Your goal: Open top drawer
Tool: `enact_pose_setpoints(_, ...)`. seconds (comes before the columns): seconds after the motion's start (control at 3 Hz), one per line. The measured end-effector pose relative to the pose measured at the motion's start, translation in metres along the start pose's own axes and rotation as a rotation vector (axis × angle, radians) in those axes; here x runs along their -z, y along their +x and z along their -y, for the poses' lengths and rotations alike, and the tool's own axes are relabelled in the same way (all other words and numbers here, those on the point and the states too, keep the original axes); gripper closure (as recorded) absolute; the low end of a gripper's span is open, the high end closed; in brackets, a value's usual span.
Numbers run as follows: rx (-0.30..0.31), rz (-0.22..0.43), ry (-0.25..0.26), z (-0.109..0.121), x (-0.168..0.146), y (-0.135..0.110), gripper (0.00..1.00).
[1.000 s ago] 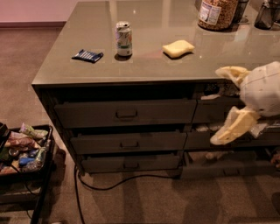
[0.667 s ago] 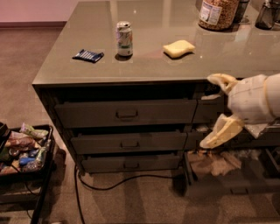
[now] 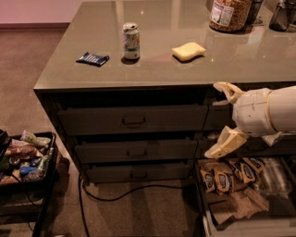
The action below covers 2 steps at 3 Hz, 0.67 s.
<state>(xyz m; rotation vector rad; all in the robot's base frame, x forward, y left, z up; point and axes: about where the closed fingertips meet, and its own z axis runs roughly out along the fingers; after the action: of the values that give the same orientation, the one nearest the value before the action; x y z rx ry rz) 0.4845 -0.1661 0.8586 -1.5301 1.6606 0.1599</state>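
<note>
The top drawer (image 3: 134,119) is the wide dark drawer just under the counter edge, with a small pull handle (image 3: 134,121) at its centre; its front sits about flush with the two drawers below. My gripper (image 3: 221,121) comes in from the right, level with that drawer's right end. Its cream fingers are spread wide, one (image 3: 226,91) up near the counter edge, the other (image 3: 225,144) lower down. Nothing is between them.
On the counter (image 3: 194,65) stand a can (image 3: 131,41), a blue packet (image 3: 93,59), a yellow sponge (image 3: 188,51) and a jar (image 3: 230,14). A narrower drawer (image 3: 240,194) with snack bags is pulled out at lower right. A black cart (image 3: 25,157) with snacks stands left. A cable (image 3: 125,192) lies on the floor.
My gripper has moved left toward the wide drawers. The narrow drawer at lower right has slid out, showing its snack bags.
</note>
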Motion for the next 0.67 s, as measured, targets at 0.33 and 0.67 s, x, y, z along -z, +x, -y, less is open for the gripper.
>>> enact_pose_setpoints(0.33,0.015,-0.009,-0.008,0.0001,-0.0039,-0.0014,0.0)
enact_pose_setpoints(0.67,0.015,-0.009,-0.008,0.0001,-0.0039,-0.0014,0.0)
